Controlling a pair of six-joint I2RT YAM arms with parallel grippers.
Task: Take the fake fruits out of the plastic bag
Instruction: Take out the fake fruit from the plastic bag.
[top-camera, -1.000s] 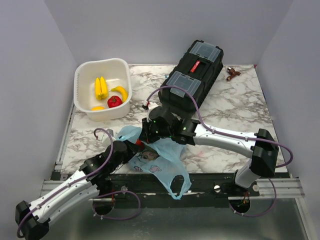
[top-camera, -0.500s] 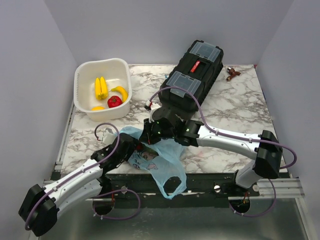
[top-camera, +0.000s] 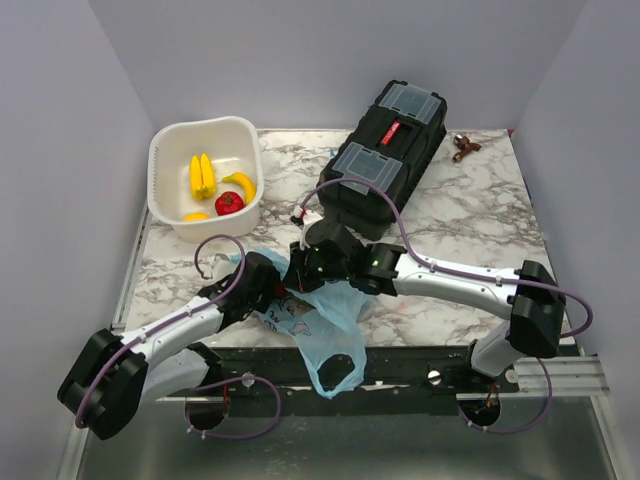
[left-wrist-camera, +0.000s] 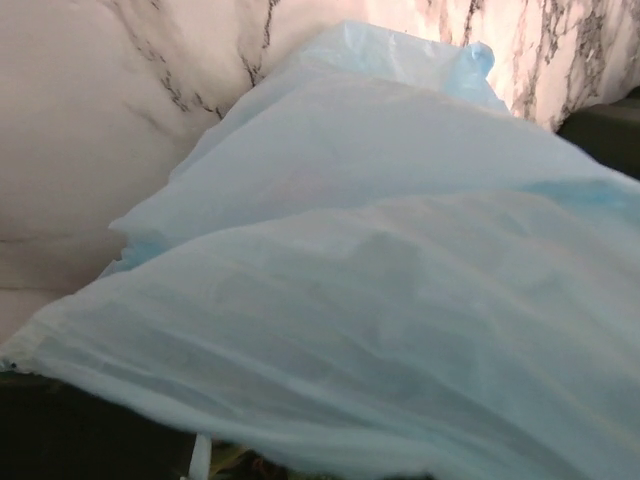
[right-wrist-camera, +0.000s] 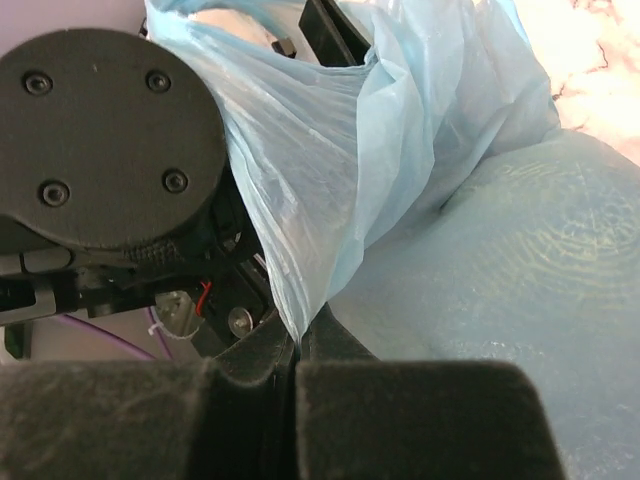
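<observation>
At the near edge of the desk (top-camera: 470, 220), the bag (top-camera: 322, 318) sags over the lip, one loop handle hanging down in front. Some cartoon print shows on its left face.

L hand (top-camera: 266, 292) is pushed against the bag's left side. Its wrist cam shows only pale blue film w/ marble behind and no fingers, so can't tell if spread or pressed together.

R hand (top-camera: 300, 272) reaches in from the right and sits at the bag's top, just beside the L one. On the R wrist cam its two dark pads (right-wrist-camera: 420, 420) are pressed together w/ a fold of blue film running down into the seam betw. them, i.e. pinching the bag. A black round cap (right-wrist-camera: 100, 150) w/ four screws sits right behind that fold. What's inside the bag: can't make out.

Further back on the left is a white tub (top-camera: 156, 175). It holds a banana (top-camera: 242, 185), a red fruit (top-camera: 229, 203), a small orange fruit (top-camera: 196, 216) at the near wall, and a pair of straight yellow sticks (top-camera: 202, 176).

Mid-back, a black toolbox (top-camera: 385, 155) lies diagonal.

Far right corner: a small brown branched object on bare desk, well apart from the rest.
</observation>
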